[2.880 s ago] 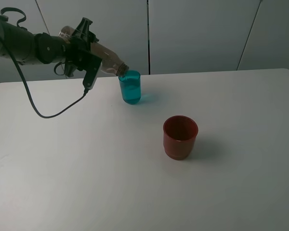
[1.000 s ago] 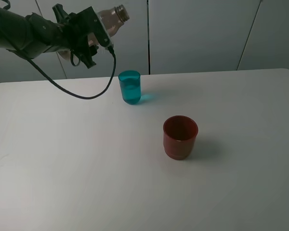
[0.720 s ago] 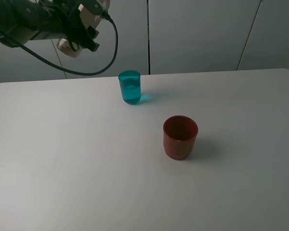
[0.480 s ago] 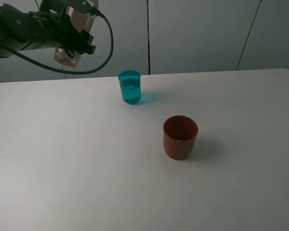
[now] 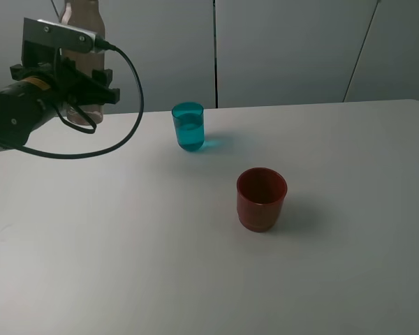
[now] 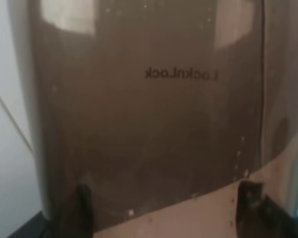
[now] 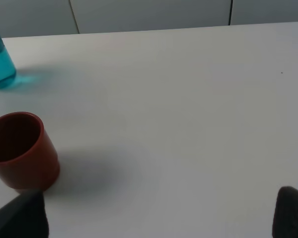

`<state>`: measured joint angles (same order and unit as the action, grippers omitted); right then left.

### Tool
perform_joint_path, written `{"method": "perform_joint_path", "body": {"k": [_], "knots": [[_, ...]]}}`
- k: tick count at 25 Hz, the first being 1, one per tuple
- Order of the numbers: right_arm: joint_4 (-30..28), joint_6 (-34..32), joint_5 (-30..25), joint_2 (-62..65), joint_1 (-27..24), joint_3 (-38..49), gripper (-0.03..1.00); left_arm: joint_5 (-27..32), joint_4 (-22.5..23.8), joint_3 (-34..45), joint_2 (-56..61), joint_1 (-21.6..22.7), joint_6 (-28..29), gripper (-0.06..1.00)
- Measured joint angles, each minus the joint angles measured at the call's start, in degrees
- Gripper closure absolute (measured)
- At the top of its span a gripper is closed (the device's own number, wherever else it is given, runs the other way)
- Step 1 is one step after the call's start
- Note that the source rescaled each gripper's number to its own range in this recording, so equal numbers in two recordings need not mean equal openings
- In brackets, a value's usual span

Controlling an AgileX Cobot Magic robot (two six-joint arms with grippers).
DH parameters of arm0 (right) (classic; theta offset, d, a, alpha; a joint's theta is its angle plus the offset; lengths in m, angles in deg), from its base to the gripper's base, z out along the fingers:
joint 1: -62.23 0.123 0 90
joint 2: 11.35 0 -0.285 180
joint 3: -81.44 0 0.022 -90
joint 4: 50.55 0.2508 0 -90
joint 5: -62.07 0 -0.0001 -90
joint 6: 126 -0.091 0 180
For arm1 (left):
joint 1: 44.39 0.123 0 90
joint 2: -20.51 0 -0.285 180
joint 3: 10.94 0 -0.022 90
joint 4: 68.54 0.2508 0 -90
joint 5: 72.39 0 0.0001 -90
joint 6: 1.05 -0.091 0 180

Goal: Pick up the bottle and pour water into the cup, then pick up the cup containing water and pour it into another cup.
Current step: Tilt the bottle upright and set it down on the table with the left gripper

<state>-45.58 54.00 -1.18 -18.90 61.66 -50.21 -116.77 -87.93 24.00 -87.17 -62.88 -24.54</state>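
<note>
My left gripper (image 5: 79,87) is shut on the clear grey-tinted bottle (image 5: 84,17) and holds it upright above the table's far left corner, well left of the teal cup. In the left wrist view the bottle (image 6: 149,124) fills the frame between the gripper's (image 6: 166,213) two fingertips. The translucent teal cup (image 5: 188,125) stands at the back middle with water in it; it also shows in the right wrist view (image 7: 0,62). The dark red cup (image 5: 261,199) stands nearer, to its right, and looks empty (image 7: 20,151). My right gripper (image 7: 156,218) is open, high over the table, right of the red cup.
The white table (image 5: 160,265) bears only the two cups. Its back edge runs just behind the teal cup, with pale wall panels (image 5: 286,49) behind. A black cable (image 5: 126,125) loops from the left arm down over the table.
The left gripper lifted the bottle away from the teal cup, turned it from tilted to upright, and carried it left. The cups have not moved.
</note>
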Motion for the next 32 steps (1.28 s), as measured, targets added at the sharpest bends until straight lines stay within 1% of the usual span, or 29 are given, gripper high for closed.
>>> {"method": "perform_joint_path", "body": {"k": [2, 5, 9, 14, 15, 18, 22, 25, 32], "knots": [[0.0, 0.0, 0.0, 0.0, 0.0, 0.0, 0.02, -1.0, 0.0, 1.2, 0.0, 1.4, 0.3, 0.94], [0.0, 0.0, 0.0, 0.0, 0.0, 0.0, 0.02, -4.1, 0.8, 2.5, -0.4, 3.9, 1.9, 0.94], [0.0, 0.0, 0.0, 0.0, 0.0, 0.0, 0.02, -11.2, 1.9, 4.3, -3.2, 6.5, 4.7, 0.94], [0.0, 0.4, 0.0, 0.0, 0.0, 0.0, 0.02, -21.5, 1.9, 4.5, -9.7, 7.1, 7.5, 0.94], [0.0, 0.4, 0.0, 0.0, 0.0, 0.0, 0.02, -22.6, 1.7, 4.5, -11.0, 7.1, 8.4, 0.94], [0.0, 0.4, 0.0, 0.0, 0.0, 0.0, 0.02, -24.0, 1.3, 4.7, -15.6, 7.1, 10.9, 0.94], [0.0, 0.4, 0.0, 0.0, 0.0, 0.0, 0.02, -24.0, 0.0, 4.0, -21.0, 7.1, 13.1, 0.94], [0.0, 0.4, 0.0, 0.0, 0.0, 0.0, 0.02, -24.0, -0.1, 1.8, -24.3, 7.1, 13.6, 0.94], [0.0, 0.0, 0.0, 0.0, 0.0, 0.0, 0.02, -24.2, 0.4, -2.1, -27.7, 7.1, 13.8, 0.94]]}}
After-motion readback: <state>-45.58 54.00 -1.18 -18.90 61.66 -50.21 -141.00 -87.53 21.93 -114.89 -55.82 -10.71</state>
